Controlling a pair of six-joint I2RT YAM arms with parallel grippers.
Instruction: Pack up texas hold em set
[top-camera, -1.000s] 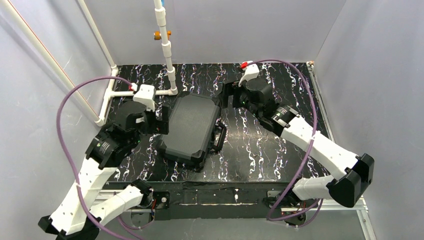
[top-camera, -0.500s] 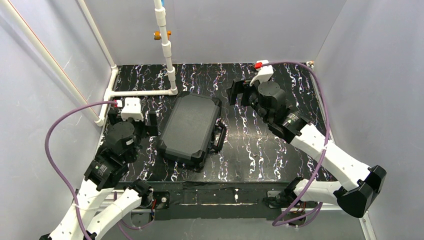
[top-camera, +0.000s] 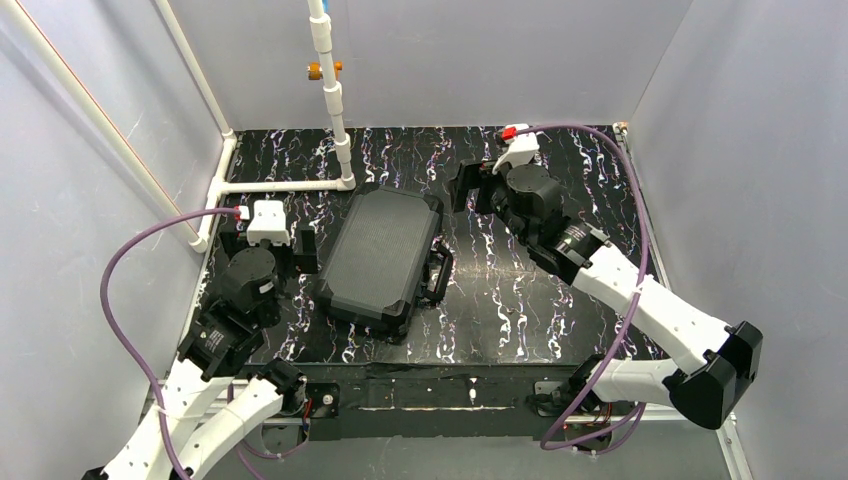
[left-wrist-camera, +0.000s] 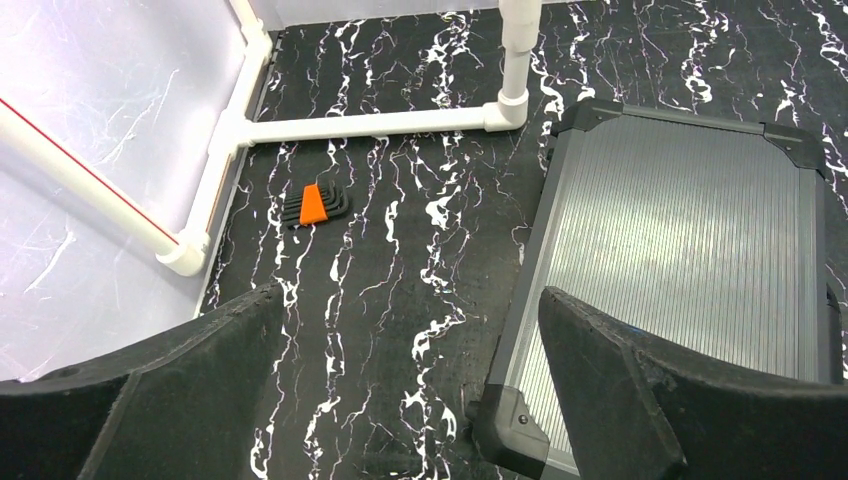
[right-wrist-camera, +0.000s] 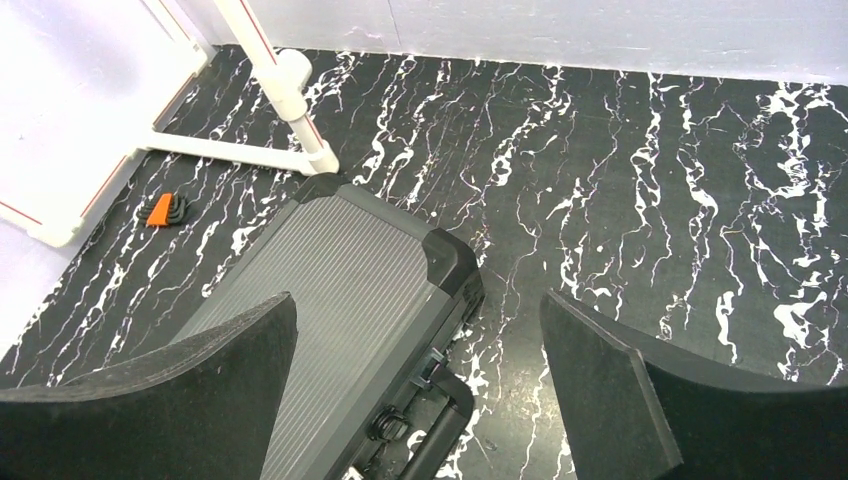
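Note:
The texas hold em set (top-camera: 380, 258) is a black ribbed case lying flat and closed in the middle of the table, its handle (top-camera: 441, 272) on the right side. My left gripper (top-camera: 267, 245) hovers open just left of the case, apart from it. In the left wrist view the case (left-wrist-camera: 690, 230) lies to the right, its corner under the right finger (left-wrist-camera: 620, 400). My right gripper (top-camera: 472, 190) is open, above the table beyond the case's far right corner. The right wrist view looks down on the case (right-wrist-camera: 340, 290) and its handle (right-wrist-camera: 452, 418), with nothing between the fingers.
A white pipe frame (top-camera: 335, 110) stands at the back left, with a horizontal bar (left-wrist-camera: 370, 125) along the table. A small orange-and-black hex key set (left-wrist-camera: 315, 205) lies near the left wall. Grey walls close in three sides.
My left gripper has drawn back from the case's left edge toward the left and near side. The right gripper has shifted slightly right.

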